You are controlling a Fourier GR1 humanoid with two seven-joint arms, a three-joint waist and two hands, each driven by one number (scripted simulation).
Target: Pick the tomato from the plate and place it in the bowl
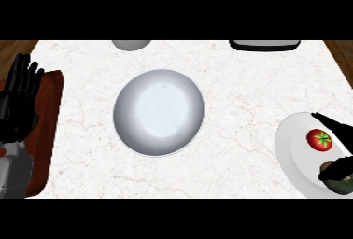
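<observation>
A red tomato (319, 140) with a green stem lies on a white plate (293, 149) at the counter's right edge. My right hand (335, 170) comes in from the right over that plate, open: its fingers (332, 126) stretch above the tomato and its thumb lies below it, without closing on it. A large grey-white bowl (159, 112) stands in the middle of the counter, with nothing in it. My left hand (19, 100) rests open at the left edge, fingers up.
A dark brown board (45, 130) lies under my left hand along the counter's left side. A grey round object (131, 44) and a dark tray-like object (264, 45) sit at the far edge. A greenish item (341, 186) lies on the plate near my thumb.
</observation>
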